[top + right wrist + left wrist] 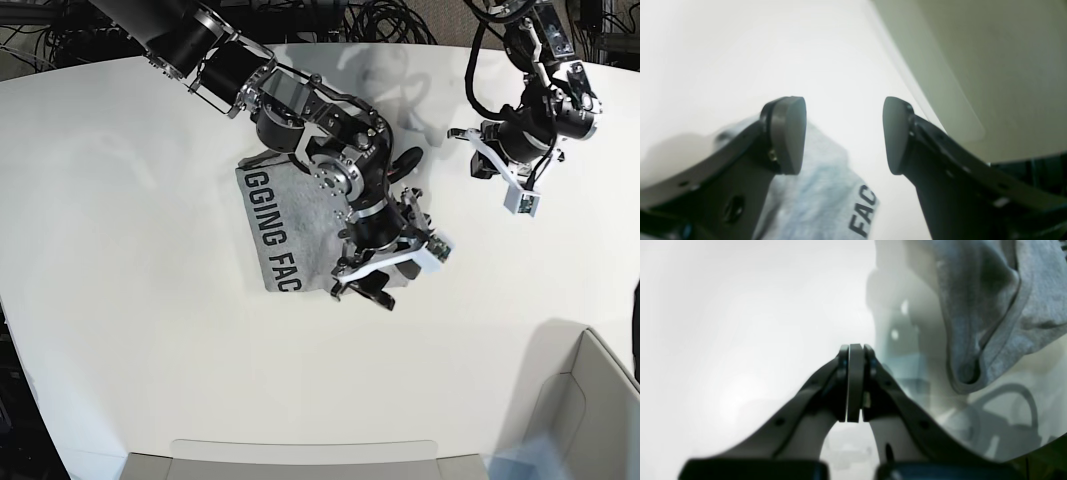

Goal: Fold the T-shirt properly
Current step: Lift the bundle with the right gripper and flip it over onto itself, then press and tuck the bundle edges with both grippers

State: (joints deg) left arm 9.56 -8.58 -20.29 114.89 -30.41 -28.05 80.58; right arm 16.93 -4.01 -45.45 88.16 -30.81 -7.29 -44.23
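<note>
The grey T-shirt [290, 215] lies folded into a compact block on the white table, with black letters "GGING FAC" facing up. My right gripper [362, 292] is open and hovers over the shirt's near right corner. In the right wrist view the gripper [843, 135] has its jaws wide apart with nothing between them, and the shirt [826, 196] with "FAC" shows below. My left gripper [462, 134] is off to the right of the shirt and apart from it. In the left wrist view this gripper [855, 351] is shut and empty, with a hemmed fold of the shirt [990, 323] at upper right.
A grey bin [590, 400] stands at the table's near right corner and also shows in the right wrist view [990, 66]. A grey tray edge [300, 460] runs along the front. Cables [330, 20] lie behind the table's far edge. White table [130, 300] surrounds the shirt.
</note>
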